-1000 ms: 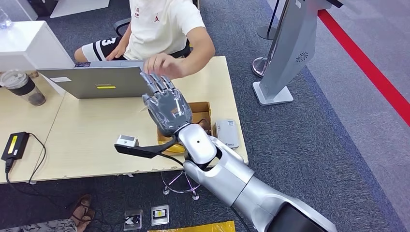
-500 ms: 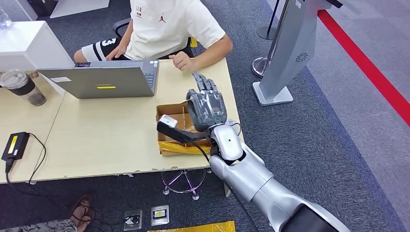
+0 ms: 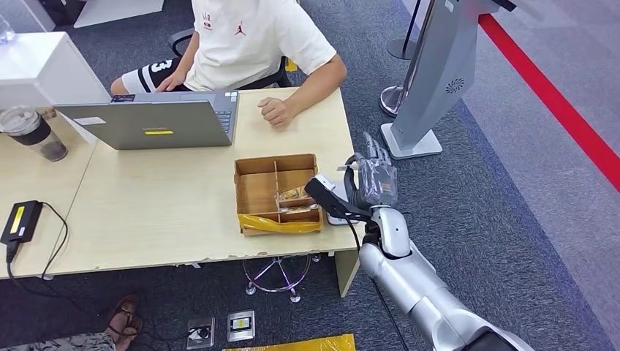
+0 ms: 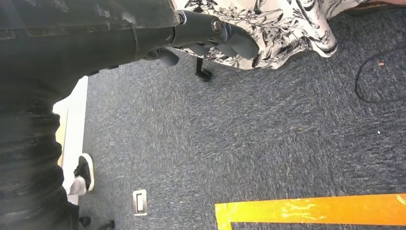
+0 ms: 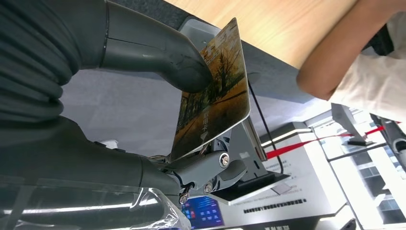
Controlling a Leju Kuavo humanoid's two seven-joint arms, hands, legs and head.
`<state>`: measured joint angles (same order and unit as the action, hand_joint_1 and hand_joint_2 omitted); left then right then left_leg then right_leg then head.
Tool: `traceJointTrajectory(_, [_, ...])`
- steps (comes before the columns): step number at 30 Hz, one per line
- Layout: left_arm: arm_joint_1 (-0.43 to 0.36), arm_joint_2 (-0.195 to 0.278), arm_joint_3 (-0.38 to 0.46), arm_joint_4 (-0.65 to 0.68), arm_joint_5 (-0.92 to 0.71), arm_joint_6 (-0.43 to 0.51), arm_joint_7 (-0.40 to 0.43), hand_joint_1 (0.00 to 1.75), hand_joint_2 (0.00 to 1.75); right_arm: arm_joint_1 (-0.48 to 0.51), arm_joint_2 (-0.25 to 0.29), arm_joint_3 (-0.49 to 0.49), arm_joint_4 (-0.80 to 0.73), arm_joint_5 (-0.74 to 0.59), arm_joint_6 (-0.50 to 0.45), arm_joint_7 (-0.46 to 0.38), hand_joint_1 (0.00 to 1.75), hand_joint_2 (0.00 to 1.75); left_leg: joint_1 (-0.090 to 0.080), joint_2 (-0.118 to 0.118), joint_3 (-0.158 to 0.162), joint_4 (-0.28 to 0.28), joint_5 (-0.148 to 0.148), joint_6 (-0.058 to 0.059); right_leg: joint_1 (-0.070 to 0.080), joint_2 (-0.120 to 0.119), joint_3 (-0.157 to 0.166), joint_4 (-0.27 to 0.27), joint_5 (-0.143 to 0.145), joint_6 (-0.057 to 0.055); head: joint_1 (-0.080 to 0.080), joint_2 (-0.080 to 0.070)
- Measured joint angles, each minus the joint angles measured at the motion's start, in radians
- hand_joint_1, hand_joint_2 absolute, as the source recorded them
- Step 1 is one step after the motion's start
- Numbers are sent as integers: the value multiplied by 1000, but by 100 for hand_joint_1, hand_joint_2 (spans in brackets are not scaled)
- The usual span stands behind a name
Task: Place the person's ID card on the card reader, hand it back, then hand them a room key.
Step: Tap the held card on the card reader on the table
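Holds the right hand (image 3: 373, 175) up just off the side edge of the table (image 3: 146, 212), fingers pointing up. Grips a card (image 5: 215, 91) with that hand in the right wrist view: presses the thick grey thumb (image 5: 182, 72) on the picture side and keeps the darker fingers (image 5: 210, 172) behind it. Shows yellow trees and small writing on the card. Keeps the card standing on its edge, up in the air, not lying on anything.

Has the card reader (image 3: 336, 217) just beside and below the right hand, at the table's edge, partly hidden by the black wrist camera. Cannot tell if the card touches it.

Has a brown cardboard box (image 3: 256, 191) near the hand, farther in on the table, with dividers inside and a few cards (image 3: 292, 196) in one part. Has yellow tape along the box front.

Sees a person's hand (image 3: 274, 111) well beyond the right hand, resting as a loose fist on the far side of the table. Sees a grey laptop (image 3: 146, 124) far off past the box, and a dark cup (image 3: 33, 131) farther still.

Lets the left hand (image 4: 210, 33) hang low over blue-grey carpet, with fingers bent a little. Sees nothing in it, but cannot tell how far open it is.
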<state>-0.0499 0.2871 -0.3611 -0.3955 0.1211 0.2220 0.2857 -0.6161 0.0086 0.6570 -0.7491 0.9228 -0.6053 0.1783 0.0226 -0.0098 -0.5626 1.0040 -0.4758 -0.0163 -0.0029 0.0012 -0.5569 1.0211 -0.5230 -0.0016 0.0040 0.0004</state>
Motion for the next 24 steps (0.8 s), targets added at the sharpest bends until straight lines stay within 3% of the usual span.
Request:
traceJointTrajectory(14, [-2, 13, 13, 4, 0, -16, 0, 0, 175, 34, -12, -19, 34, -37, -4, -56, 175, 175, 0, 0, 0, 0, 0, 0, 0, 0, 0, 0, 0, 0, 0, 0])
traceJointTrajectory(24, [-2, 14, 13, 4, 0, -21, 0, 0, 175, 47, 12, -18, 65, -42, -4, -72, 175, 175, 0, 0, 0, 0, 0, 0, 0, 0, 0, 0, 0, 0, 0, 0])
